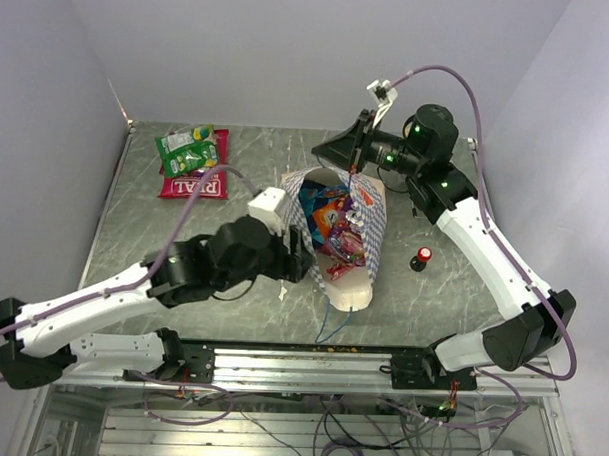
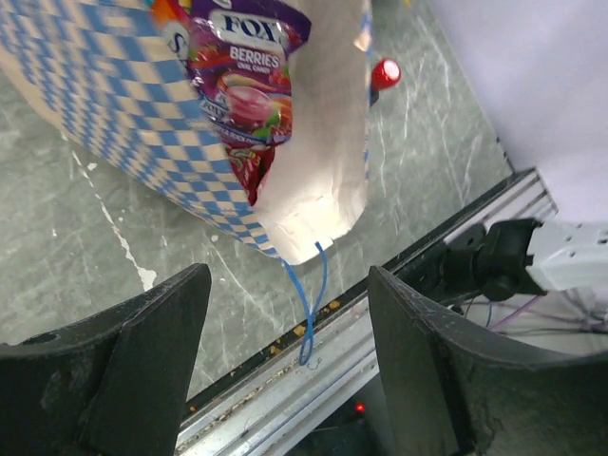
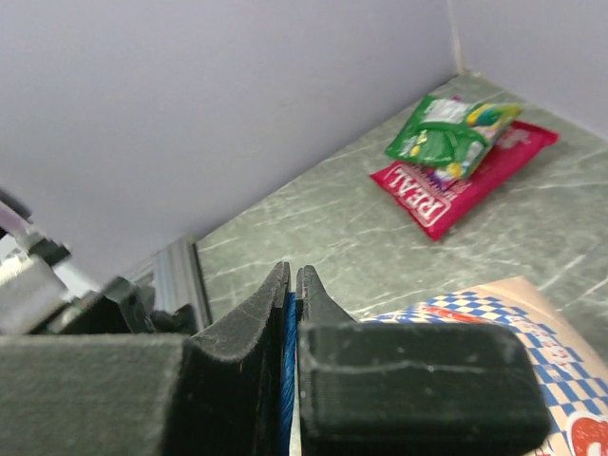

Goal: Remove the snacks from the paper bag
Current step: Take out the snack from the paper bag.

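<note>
Bag (image 1: 375, 215) sits mid-desk (image 1: 257, 156), checkered side out, cream lining showing, mouth open upward. Inside it: several packets (image 1: 335, 224); purple "FOX Berries" packet (image 2: 249, 85) sits toward the near end. Near cord (image 2: 309, 304) trails from the rim over the desk edge onto the rail. Left gripper (image 2: 285, 285) is open wide with nothing between the fingers, high above the desk by the bag's left rim; whether it touches the paper I cannot tell. Right gripper (image 3: 293, 275) is closed on the far cord (image 3: 288, 361), pinched between the finger pads above the bag's far end. Already outside the bag: red "REAL" packet (image 1: 194, 187) at far left of the desk, green packet (image 1: 187, 149) lying on top of it. Red knob (image 1: 422, 258) stands just right of the bag, apart from it.
</note>
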You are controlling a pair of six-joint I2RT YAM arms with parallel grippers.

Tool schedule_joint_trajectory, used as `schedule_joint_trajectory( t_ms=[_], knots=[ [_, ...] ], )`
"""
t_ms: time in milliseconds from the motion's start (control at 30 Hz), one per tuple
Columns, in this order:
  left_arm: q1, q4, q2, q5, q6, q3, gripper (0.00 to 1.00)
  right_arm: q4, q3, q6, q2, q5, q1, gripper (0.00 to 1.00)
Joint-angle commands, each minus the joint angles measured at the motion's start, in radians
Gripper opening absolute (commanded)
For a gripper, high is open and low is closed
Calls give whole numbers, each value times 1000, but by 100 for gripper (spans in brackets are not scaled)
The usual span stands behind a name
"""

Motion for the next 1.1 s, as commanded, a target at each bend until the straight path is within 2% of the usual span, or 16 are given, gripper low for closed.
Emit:
schedule_joint_trajectory(
  t_ms=[0, 100, 167, 333, 367, 433, 467, 633, 733, 867, 1067],
  knots=[
    [-105, 17, 86, -146, 1, 37, 77, -23, 31, 15, -31, -86, 55, 0],
    [-136, 42, 140, -154, 27, 60, 76, -61, 39, 10, -25, -90, 65, 0],
    [-167, 89, 155, -180, 40, 42, 75, -28, 38, 38, -16, -112, 74, 0],
    [-196, 358, 115, -168, 122, -97, 71, -10, 81, 86, 28, -64, 99, 0],
    [-196, 407, 116, -171, 144, -119, 67, -24, 92, 84, 35, -54, 98, 0],
    [-196, 449, 152, -179, 188, -121, 47, -51, 112, 72, 48, -52, 100, 0],
    [-196, 447, 186, -188, 206, -108, 42, -63, 119, 69, 50, -53, 99, 0],
    [-195, 456, 356, -279, 215, -56, 29, -142, 120, 17, 12, 40, 98, 0],
    [-172, 485, 412, -294, 219, -46, 23, -194, 103, -26, -23, 118, 97, 0],
    [-124, 551, 449, -305, 176, -75, 9, -268, 103, -59, -57, 285, 97, 0],
    [-92, 679, 566, -241, 178, -61, 7, -300, 137, -56, -73, 427, 95, 0]
  ],
)
